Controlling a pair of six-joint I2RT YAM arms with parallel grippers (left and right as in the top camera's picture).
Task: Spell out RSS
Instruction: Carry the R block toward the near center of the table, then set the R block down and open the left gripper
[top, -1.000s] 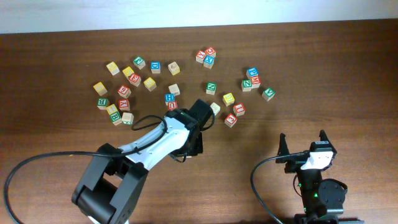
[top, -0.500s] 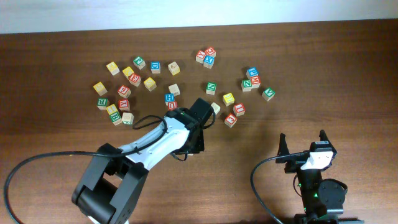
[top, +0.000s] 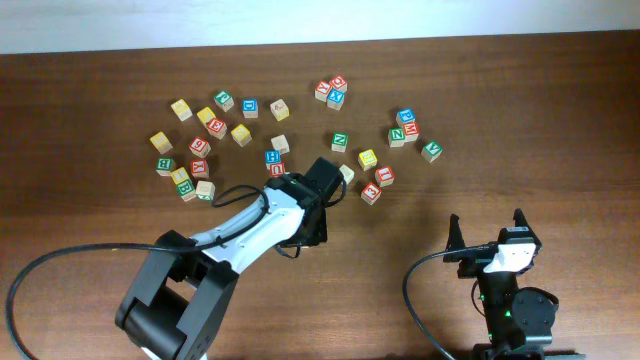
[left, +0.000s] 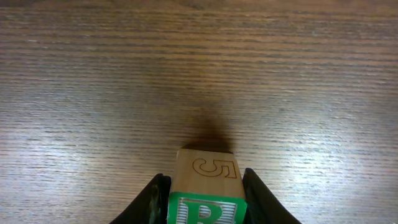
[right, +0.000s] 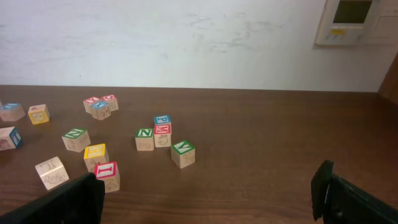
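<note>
Still gripping the R cube (left: 205, 198) in the left end effector (left: 205, 180), barely shifted over the counter (left: 199, 62) since a second ago, leaving the word seemingly hardly begun.

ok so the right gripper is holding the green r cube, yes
Not the right one: the left gripper is holding the green R cube, with a finger on each side of it in the left wrist view. The right gripper is open and empty.
</note>
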